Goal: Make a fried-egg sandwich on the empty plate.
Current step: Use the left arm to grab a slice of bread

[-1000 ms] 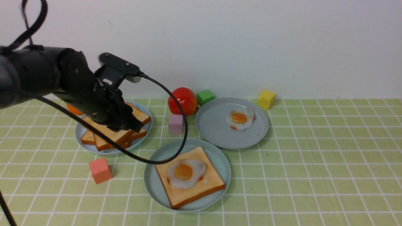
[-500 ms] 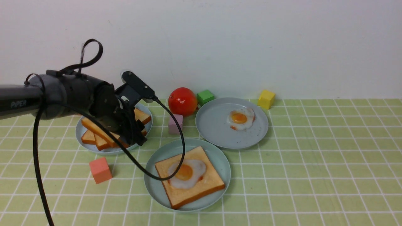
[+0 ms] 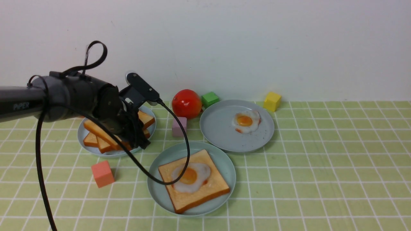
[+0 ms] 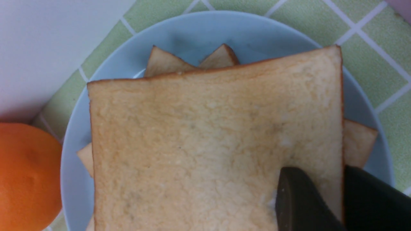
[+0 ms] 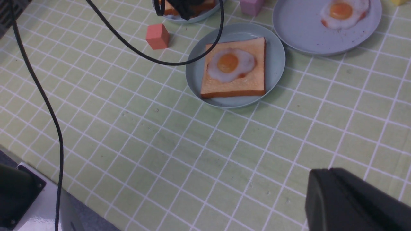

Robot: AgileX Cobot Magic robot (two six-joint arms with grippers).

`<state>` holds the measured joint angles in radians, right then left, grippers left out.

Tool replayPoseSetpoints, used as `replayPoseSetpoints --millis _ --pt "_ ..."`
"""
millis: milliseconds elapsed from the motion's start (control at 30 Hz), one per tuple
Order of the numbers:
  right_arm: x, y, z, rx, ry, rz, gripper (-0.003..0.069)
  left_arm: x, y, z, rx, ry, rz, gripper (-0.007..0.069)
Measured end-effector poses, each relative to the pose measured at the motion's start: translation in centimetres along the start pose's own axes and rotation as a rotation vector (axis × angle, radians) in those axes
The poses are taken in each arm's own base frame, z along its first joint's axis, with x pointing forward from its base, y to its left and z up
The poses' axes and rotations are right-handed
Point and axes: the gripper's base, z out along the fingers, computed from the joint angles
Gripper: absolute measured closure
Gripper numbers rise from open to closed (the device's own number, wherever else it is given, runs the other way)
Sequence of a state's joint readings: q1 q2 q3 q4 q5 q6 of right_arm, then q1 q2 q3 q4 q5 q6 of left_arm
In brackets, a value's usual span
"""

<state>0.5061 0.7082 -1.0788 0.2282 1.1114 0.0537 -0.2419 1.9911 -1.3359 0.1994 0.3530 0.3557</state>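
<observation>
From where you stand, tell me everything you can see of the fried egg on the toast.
The fried egg has a glossy orange yolk, off its middle, ringed by an uneven, rounded white with small reddish-brown patches at its edge. It looks smooth and rubbery, perhaps a toy. It lies flat, yolk up, on a square slice of toast on the pale green plate, with the toast showing all around it. No second slice covers it. A black cable crosses in front of it in the front view; whether they touch, I can't tell.

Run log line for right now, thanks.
left gripper: closing on toast | egg: on bread | top slice: not yet on
</observation>
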Motion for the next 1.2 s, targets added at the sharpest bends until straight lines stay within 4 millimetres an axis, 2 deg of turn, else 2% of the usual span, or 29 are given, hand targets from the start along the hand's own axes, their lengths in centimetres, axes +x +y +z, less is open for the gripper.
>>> replayPoseSetpoints --millis 133,267,433,867,1200 --pt "0.0 0.0 0.0 0.000 0.000 0.000 0.0631 -0.1 0.1 -0.5 -0.003 -0.001 0.001 0.0470" --pt "0.0 0.0 0.0 0.000 0.000 0.000 0.0629 -0.5 0.5 -1.7 -0.015 -0.013 0.001 0.0505" --pt "0.0 0.0 0.0 0.000 0.000 -0.004 0.0629 -0.6 0.7 -2.4 -0.020 -0.014 0.002 0.0510" --pt "0.0 0.0 0.0 0.000 0.001 -0.006 0.0627 -0.5 0.4 -2.3 0.006 -0.004 -0.044 0.0513" --pt "0.3 0.0 0.0 0.002 0.030 -0.006 0.0625 -0.2 0.1 -1.6 0.017 0.013 -0.046 0.0443"
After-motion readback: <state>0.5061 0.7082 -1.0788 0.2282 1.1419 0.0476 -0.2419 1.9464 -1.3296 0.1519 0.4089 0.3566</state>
